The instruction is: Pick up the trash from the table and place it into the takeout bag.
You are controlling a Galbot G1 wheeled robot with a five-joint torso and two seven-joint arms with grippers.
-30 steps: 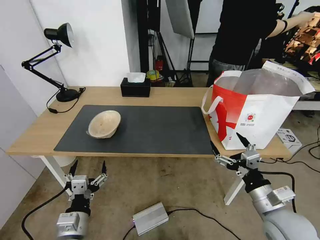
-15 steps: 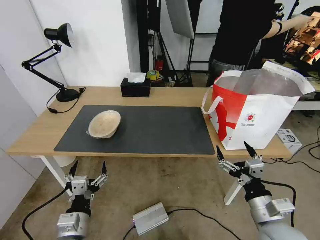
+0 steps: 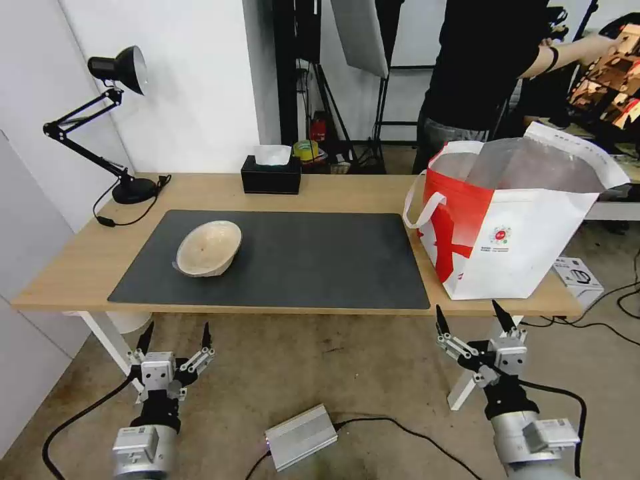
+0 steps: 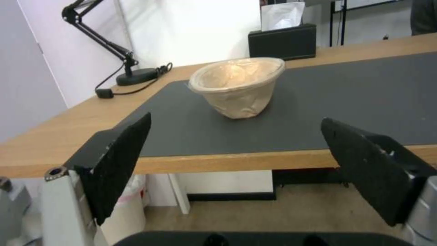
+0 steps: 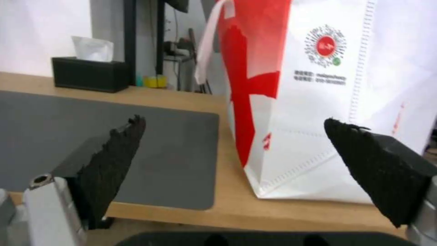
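Note:
A beige pulp bowl (image 3: 209, 248) (image 4: 237, 85), the trash in view, rests tilted on the dark grey mat (image 3: 300, 260) at the left of the light-wood table (image 3: 80, 260). The white and red takeout bag (image 3: 513, 220) (image 5: 319, 85) stands open on the table's right end, its silver lining showing. My left gripper (image 3: 176, 335) (image 4: 237, 164) hangs open just off the table's front edge, in front of the bowl. My right gripper (image 3: 471, 317) (image 5: 232, 164) is open too, in front of the bag, short of the table edge.
A black tissue box (image 3: 271, 174) sits at the table's back edge and a black desk lamp (image 3: 100, 120) at the back left. A silver box (image 3: 301, 437) with cables lies on the floor between my arms. A person stands behind the bag.
My right gripper has sunk lower and drawn back from the bag's front, ending short of the table edge. The left gripper, bowl and bag have stayed in place.

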